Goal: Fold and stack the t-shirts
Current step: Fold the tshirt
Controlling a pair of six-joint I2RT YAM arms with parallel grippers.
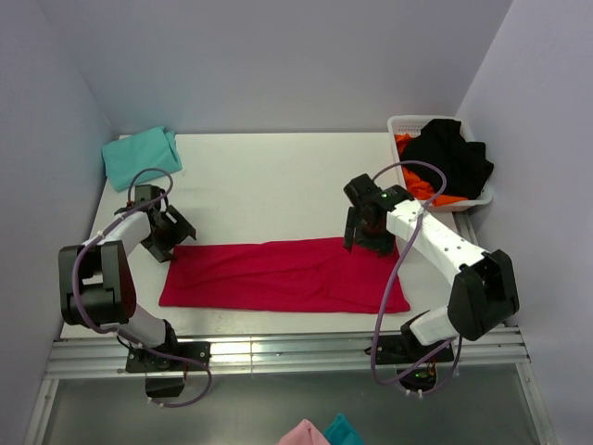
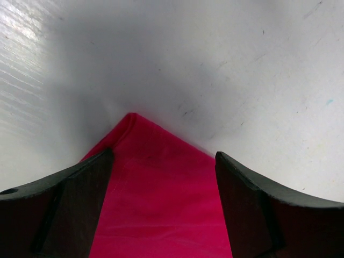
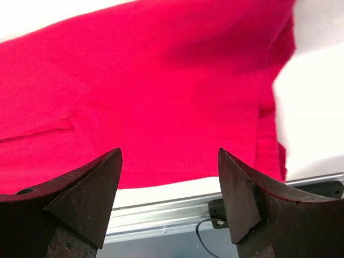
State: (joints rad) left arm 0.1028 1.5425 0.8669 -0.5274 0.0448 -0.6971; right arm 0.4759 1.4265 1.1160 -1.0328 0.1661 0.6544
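The left tool has its jaws apart. In its wrist view a pointed corner of the red t-shirt lies between the two dark fingers. Their tips are in view, but it cannot be told whether they touch the cloth. The right tool also stands with its jaws apart and nothing between them, above the shirt's right end. From overhead its fingertips are hidden under the wrist housing, but they do not rest on the fabric.

The red t-shirt lies as a long flat band across the near half of the surface, close to the metal rail at the front edge. Its right end shows a doubled edge in the right wrist view, where the far right of the cloth is blurred. How many layers it has cannot be made out.

A teal t-shirt sits bunched at the far left corner, well apart from the red one. At the far right corner a white basket holds a black garment heaped over an orange one, mostly covered. Pink cloth, beside a teal scrap, is cut off by the bottom of the overhead view.
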